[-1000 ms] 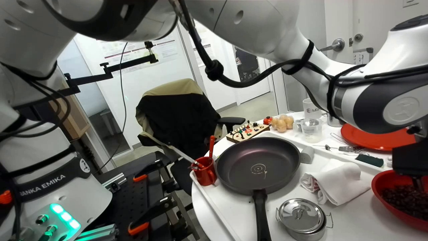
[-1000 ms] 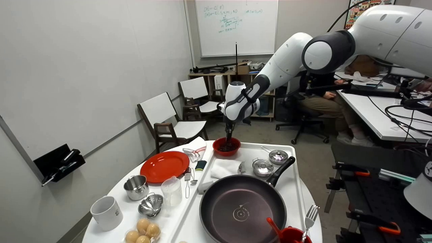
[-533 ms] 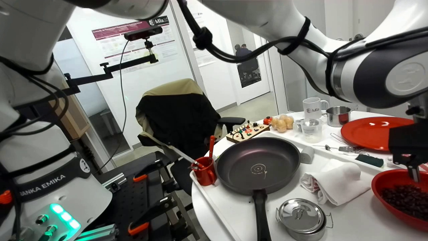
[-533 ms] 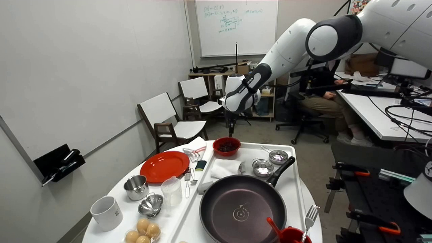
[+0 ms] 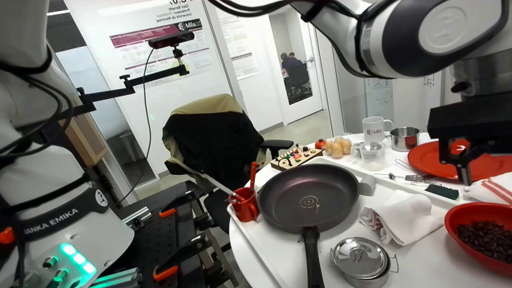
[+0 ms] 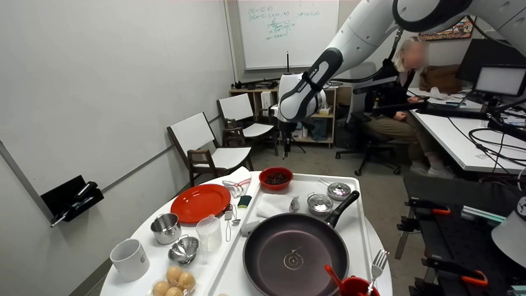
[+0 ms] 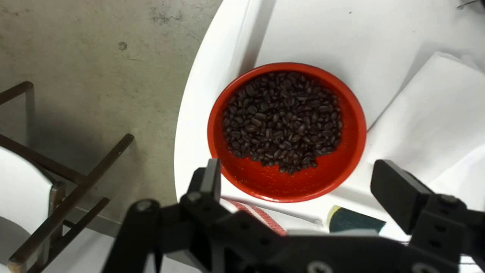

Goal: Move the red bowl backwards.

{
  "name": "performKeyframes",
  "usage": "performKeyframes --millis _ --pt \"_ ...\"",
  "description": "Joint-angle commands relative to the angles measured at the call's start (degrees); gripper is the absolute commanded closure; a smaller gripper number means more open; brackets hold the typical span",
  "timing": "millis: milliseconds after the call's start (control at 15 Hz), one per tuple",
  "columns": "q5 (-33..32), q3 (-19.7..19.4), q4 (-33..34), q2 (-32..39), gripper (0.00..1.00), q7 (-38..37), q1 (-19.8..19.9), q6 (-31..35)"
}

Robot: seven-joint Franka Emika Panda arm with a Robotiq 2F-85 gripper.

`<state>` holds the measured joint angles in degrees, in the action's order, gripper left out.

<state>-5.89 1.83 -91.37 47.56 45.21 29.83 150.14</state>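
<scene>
The red bowl [image 7: 282, 185] sits upright at the end of the white tray [image 6: 358, 246], partly filled with dark beans. Both exterior views show it, at the right edge of an exterior view as the red bowl [image 5: 466, 248] and at the table's far end as the red bowl [image 6: 275, 187]. My gripper [image 6: 285, 155] hangs in the air above it, not touching it. In the wrist view the gripper [image 7: 295, 168] is spread wide, its fingers apart with nothing held. The bowl lies below and just ahead of the fingertips.
Beside the bowl lie a folded white cloth [image 5: 404, 216], a striped towel [image 7: 261, 218] and a dark green sponge [image 7: 356, 220]. Lidded metal pots [image 6: 320, 204] and a black frying pan [image 6: 296, 255] share the tray. A flat red plate [image 6: 200, 203] rests beside the tray.
My gripper has risen out of the bowl, where its fingers were reaching in, and now hangs above it. The bowl has not moved.
</scene>
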Motion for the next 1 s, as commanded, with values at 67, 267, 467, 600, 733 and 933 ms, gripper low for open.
performKeyframes --millis 67,267,467,600,733,933 --pt "1.70 1.20 -16.53 -12.11 0.00 3.10 -0.06 2.78" --pt "3.73 2.95 -25.06 -17.91 0.00 6.38 0.41 3.84" --pt "6.66 4.67 -34.15 -23.69 0.00 10.14 0.40 5.62" --pt "9.35 5.99 -40.56 -27.66 0.00 13.38 0.35 7.01" --pt "12.47 7.32 -47.17 -31.72 0.00 17.26 0.16 8.48" --pt "17.42 8.10 -53.92 -36.11 0.00 22.64 -0.86 9.46"
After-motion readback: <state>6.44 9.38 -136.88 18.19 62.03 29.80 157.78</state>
